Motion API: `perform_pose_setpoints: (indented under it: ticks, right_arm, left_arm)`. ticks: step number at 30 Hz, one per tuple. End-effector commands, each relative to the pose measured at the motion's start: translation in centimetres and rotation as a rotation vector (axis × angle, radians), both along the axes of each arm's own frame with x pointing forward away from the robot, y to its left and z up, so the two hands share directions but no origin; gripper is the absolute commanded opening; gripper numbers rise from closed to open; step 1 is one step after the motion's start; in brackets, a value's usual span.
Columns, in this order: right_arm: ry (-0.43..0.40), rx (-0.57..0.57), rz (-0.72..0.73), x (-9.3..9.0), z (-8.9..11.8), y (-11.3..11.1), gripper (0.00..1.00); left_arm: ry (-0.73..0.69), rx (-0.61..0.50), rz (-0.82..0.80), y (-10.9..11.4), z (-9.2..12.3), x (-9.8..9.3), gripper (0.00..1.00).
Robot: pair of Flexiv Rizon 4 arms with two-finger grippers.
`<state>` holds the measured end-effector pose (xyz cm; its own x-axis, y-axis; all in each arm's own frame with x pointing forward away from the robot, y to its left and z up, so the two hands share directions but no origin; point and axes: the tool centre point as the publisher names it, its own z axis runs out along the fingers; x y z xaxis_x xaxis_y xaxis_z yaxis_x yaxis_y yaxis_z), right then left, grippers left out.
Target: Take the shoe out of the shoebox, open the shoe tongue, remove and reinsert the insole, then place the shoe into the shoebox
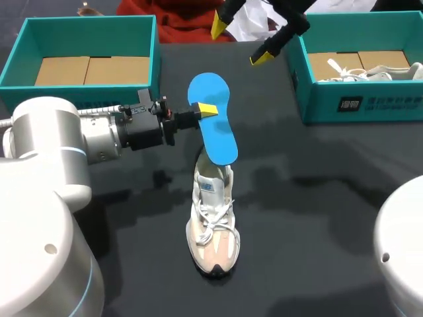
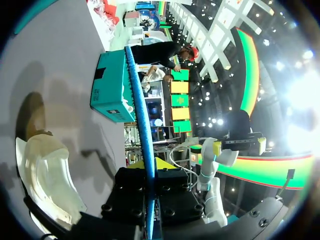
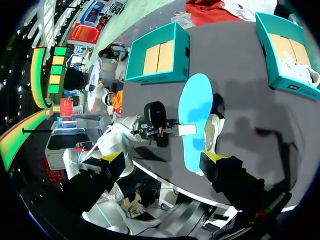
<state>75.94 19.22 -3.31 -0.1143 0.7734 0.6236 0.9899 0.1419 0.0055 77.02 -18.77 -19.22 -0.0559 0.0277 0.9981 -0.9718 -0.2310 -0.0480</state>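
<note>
Insole [image 1: 213, 129] hung in my left claw [image 1: 206, 111], which was clenched on it from both faces near its upper half. The blue sheet stood tilted above the middle of the desk [image 1: 317, 198], wide end up. Its narrow end hung down over the collar of the shoe [image 1: 213, 224]; I could not tell whether it touched inside. From my left wrist I saw the insole [image 2: 142, 110] edge-on, a thin blue line running out between the two black finger blocks.

The shoe stood on its sole near the middle of the desk, outside both boxes. Its toe pointed to the near edge, its heel to the far edge, and its white laces lay loose over the tongue. In the left wrist view the shoe [image 2: 50, 175] lay below and to one side of the insole.

My right claw [image 1: 239, 41] hung released over the far edge, its yellow tips well apart with nothing between them. From that wrist, past the right claw [image 3: 162, 157], I looked down on the insole [image 3: 195, 120] and the shoe [image 3: 212, 132] under it.

The left box [image 1: 86, 30] sat at the far left corner with only its cardboard floor showing. The right box [image 1: 360, 99] sat at the far right corner with a white shoe [image 1: 370, 71] in it.
</note>
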Motion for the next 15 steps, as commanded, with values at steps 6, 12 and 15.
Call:
perform_pose_setpoints:
  ticks: [6, 12, 15]
  right_arm:
    - [-0.027, -0.452, 0.018, -1.0, -0.9, 2.8, 1.0]
    - [-0.059, -0.521, -0.067, -3.0, -0.2, 4.0, 1.0]
    - [-0.078, -0.558, -0.092, -3.9, 0.2, 4.6, 1.0]
  left_arm:
    - [0.0, 0.0, 0.002, -0.1, 0.0, 0.0, 0.0]
    - [0.0, 0.0, 0.002, -0.1, 0.0, 0.0, 0.0]
    - [0.0, 0.0, 0.002, -0.1, 0.0, 0.0, 0.0]
